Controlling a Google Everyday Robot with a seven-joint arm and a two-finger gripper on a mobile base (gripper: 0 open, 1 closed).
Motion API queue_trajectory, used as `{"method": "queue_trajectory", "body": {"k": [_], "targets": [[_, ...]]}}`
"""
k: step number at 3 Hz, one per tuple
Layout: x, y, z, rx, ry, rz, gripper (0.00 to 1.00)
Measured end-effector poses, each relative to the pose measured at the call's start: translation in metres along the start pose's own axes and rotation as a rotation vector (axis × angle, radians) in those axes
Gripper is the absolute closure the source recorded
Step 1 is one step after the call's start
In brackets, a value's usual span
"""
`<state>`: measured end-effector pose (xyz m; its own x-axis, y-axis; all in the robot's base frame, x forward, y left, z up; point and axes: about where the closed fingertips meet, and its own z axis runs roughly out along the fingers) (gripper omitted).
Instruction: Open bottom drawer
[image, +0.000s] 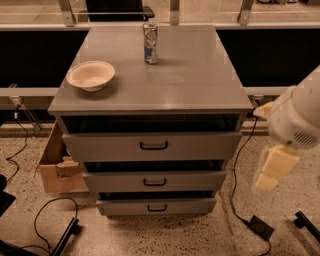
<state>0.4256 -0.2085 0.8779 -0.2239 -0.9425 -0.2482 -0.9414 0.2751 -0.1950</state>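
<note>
The grey cabinet (150, 95) has three stacked drawers. The bottom drawer (125, 206) is the narrowest front, low by the floor, with a small black loop handle (157, 207) at its middle. A dark gap shows above its front. The middle drawer (115, 181) and the top drawer (105, 146) sit above it. My gripper (266, 181), cream coloured under a white arm (300, 120), hangs to the right of the cabinet at about the height of the middle drawer. It is apart from the cabinet and touches nothing.
A cream bowl (91, 75) and a drink can (150, 43) stand on the cabinet top. A cardboard box (57, 167) sits on the floor at the left. Black cables (40, 220) and a power brick (261, 227) lie on the speckled floor.
</note>
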Motion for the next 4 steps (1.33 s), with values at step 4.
{"method": "queue_trajectory", "body": {"k": [4], "targets": [[0.030, 0.043, 0.167, 0.013, 0.042, -0.045, 0.00]]}}
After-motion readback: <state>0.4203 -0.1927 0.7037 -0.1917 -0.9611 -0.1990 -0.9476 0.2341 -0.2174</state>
